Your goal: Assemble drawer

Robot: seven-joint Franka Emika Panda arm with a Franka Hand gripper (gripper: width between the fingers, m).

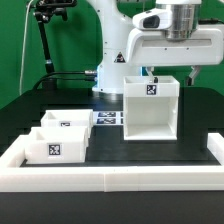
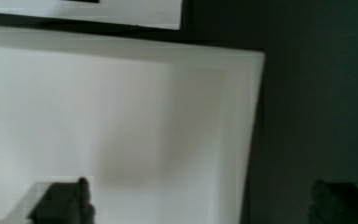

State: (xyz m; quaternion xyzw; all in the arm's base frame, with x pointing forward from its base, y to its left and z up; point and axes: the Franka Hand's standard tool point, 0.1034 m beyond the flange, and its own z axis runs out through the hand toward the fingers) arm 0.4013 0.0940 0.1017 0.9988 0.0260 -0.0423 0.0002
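Large boxy white plastic case [image 1: 152, 112] of the drawer. Stands upright on the flat black table [image 1: 130, 150], at about 3 o'clock from the table's middle in the exterior view, black-and-white square tag on the near face. Looks hollow and thin-walled. Probably weighs little for such bulk and keeps its shape under a firm squeeze, yet looks smooth and likely to slip against hard pads. May tip or skate if pushed high up. Seems far too wide to span whole. Best taken, by this reading, at one thin wall of what looks like an open upper rim, jaws astride it.

Dark two-finger pincer [image 2: 202, 203] on the white arm. Stands spread wide, grips nothing. Hangs right above the case, with the case at 6 o'clock from it in the exterior view. Shows, in the wrist view, both dark fingers [image 2: 59, 200] well apart, a broad white face of the case between and beyond them, one straight edge of that face nearer to one finger than to the other. Too blurred to tell contact from a small gap.

Two small white plastic trays [image 1: 55, 150] with square tags. Lie side by side at about 8 o'clock from the case, well apart from the pincer, not yet slid in. Thin flat white marker board [image 1: 108, 118]. Lies at 9 o'clock from the case, just beside it, between case and trays
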